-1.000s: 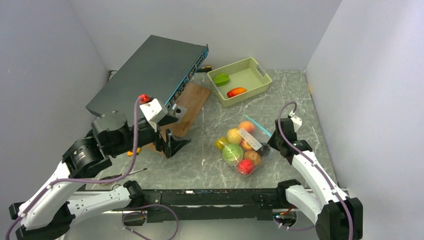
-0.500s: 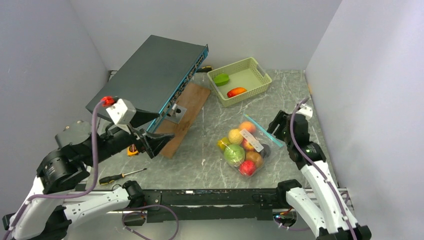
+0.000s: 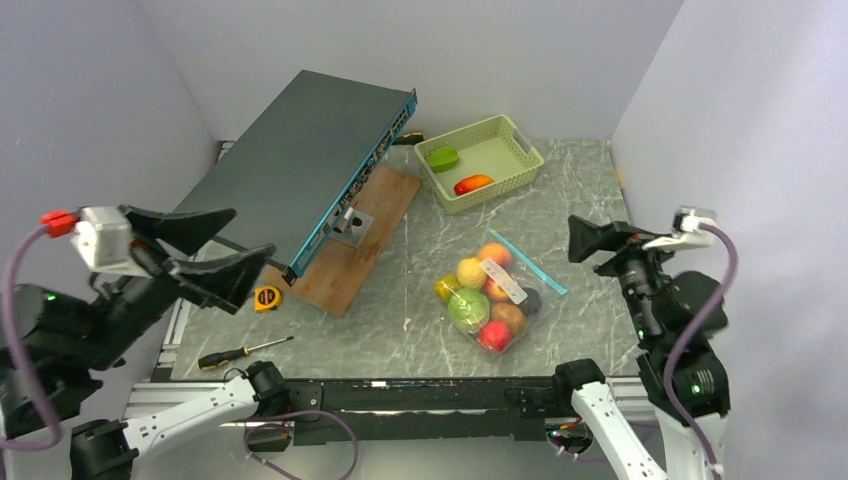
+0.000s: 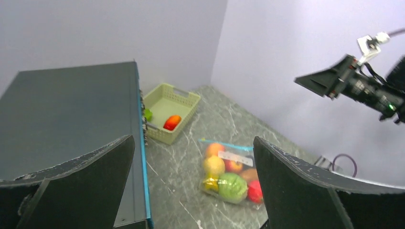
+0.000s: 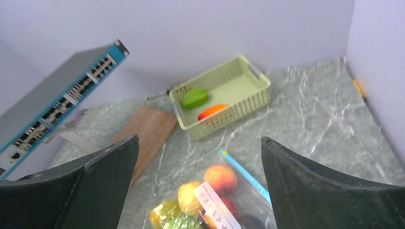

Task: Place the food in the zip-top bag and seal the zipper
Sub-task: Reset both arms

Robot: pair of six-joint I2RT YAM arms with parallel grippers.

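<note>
Food (image 3: 466, 306), round, glossy, in floppy clear zip-top bag (image 3: 521, 266); left tool (image 4: 193, 139) and right tool (image 5: 199, 139) wide, empty.

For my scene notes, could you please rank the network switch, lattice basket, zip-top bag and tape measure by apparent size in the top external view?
1. network switch, clearly largest
2. lattice basket and zip-top bag: about alike, unranked
3. tape measure, smallest

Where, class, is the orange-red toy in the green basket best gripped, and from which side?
Probably across its narrow middle, from straight above: the orange-red toy lies flat and elongated on the basket floor, and the lattice walls block a sideways approach.
</note>
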